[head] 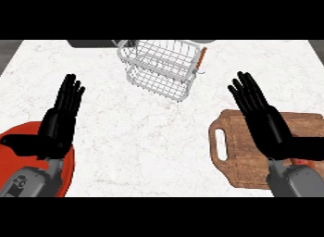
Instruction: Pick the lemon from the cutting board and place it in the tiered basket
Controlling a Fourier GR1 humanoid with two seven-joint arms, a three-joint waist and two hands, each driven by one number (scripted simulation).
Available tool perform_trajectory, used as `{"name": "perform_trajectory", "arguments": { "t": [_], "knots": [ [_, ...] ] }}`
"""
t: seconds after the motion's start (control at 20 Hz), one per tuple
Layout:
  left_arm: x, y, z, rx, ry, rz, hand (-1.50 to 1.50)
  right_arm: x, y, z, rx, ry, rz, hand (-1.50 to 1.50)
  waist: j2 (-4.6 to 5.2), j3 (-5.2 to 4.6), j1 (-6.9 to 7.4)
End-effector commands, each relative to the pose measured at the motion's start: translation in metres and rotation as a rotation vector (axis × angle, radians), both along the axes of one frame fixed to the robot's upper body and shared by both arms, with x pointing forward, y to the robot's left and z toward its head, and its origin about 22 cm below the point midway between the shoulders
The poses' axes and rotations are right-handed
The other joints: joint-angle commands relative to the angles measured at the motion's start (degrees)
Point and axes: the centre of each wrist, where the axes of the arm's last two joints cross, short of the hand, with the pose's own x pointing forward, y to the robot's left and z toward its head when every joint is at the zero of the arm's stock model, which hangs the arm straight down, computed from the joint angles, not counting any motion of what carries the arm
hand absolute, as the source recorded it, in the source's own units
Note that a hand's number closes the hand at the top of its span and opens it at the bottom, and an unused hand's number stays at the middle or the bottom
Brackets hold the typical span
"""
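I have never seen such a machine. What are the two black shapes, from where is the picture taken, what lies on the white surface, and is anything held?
The two black shapes are the hands of a humanoid robot, on grey forearms. The camera sits at the robot's head and looks steeply down, so the arms enter from the lower edge. The left hand is at the picture's left, the right hand at its right. Both are open with straight fingers, and neither holds anything.

The white surface is a kitchen counter. At the far side stands a wire tiered basket. A wooden cutting board lies under the right hand, and a red plate under the left. No lemon shows; the right hand may hide it.
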Motion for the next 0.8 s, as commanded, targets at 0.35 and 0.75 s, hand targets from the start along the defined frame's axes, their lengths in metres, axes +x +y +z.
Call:
{"name": "perform_trajectory", "arguments": {
  "t": [0.35, 0.75],
  "knots": [
    [-0.014, 0.012, -0.03, 0.015, 0.293, -0.058, 0.0, -0.042, -0.158, -0.025, -0.186, -0.115, -0.875, -1.5, 0.97, 0.11, -7.03],
    [-0.01, -0.008, -0.022, 0.021, 0.337, -0.188, 0.0, -0.097, -0.148, -0.07, -0.418, -0.297, -0.772, -1.5, 0.3, -0.12, -0.38]
  ]
}}
